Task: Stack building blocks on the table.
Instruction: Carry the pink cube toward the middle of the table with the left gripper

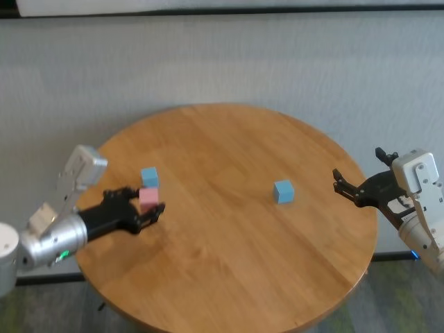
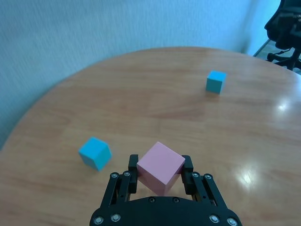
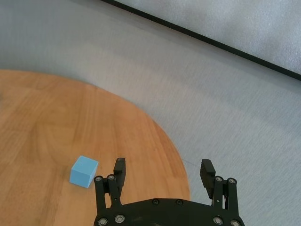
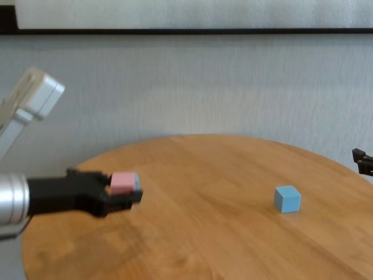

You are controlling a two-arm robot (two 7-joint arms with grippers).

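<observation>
The left pincer [image 2: 160,181] is clamped on the pink block [image 2: 160,168], holding it tilted and a little above the round wooden counter [image 1: 229,277] at its left side; 1 blue block [image 1: 150,177] sits on the counter just behind the pink one, close but not touching it. The other blue block [image 1: 282,191] sits alone toward the right side, well apart from those 2; the right pincer [image 3: 163,172] hangs by the counter's right edge with its fingers wide apart and nothing between them.
</observation>
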